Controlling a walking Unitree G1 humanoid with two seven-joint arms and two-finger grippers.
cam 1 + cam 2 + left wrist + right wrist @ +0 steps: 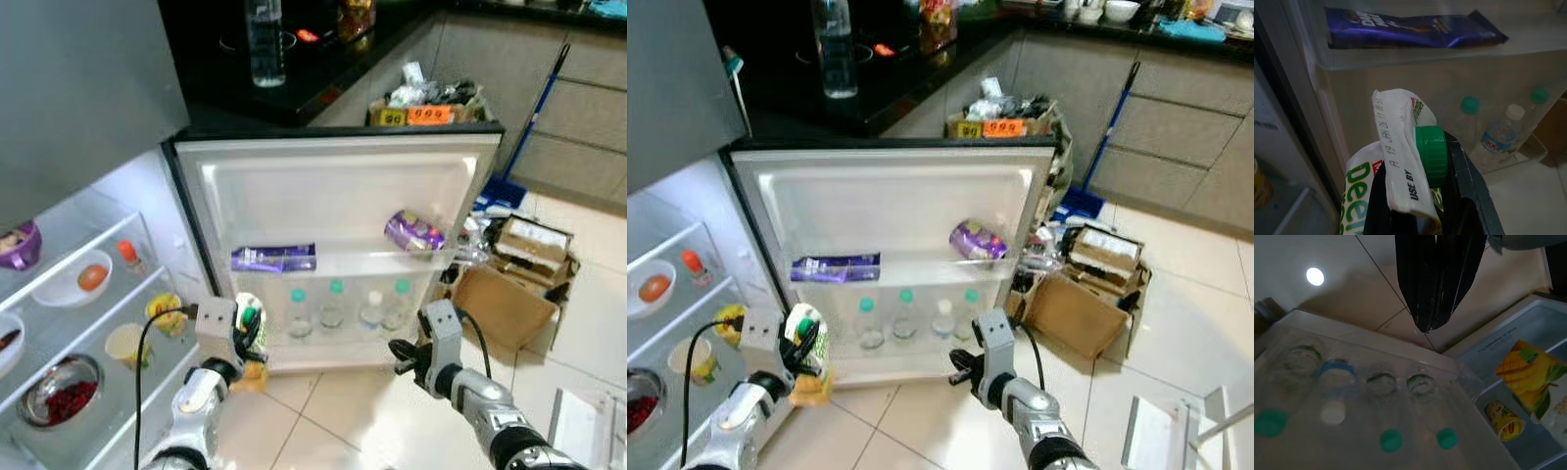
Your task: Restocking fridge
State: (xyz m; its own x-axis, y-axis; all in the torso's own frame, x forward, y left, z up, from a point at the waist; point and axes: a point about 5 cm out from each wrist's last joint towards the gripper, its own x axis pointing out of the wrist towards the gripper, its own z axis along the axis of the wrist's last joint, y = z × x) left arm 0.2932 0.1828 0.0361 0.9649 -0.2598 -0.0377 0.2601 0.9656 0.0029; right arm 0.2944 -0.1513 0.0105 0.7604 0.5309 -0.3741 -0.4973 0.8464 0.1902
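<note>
Kitchen floor tiles frame an open fridge door (343, 186) as the left gripper (245, 338), clamped on an upright green-capped juice carton (1400, 166), hangs just short of the door's bottle shelf (338, 333) ahead, nearer than the right gripper (1432, 318), fingers pressed together.

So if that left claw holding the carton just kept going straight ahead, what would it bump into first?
Probably the fridge door's lower shelf. The left gripper, shut on a green-capped carton, points at the water bottles standing there, below the purple chocolate bar. Depth is hard to judge.
</note>
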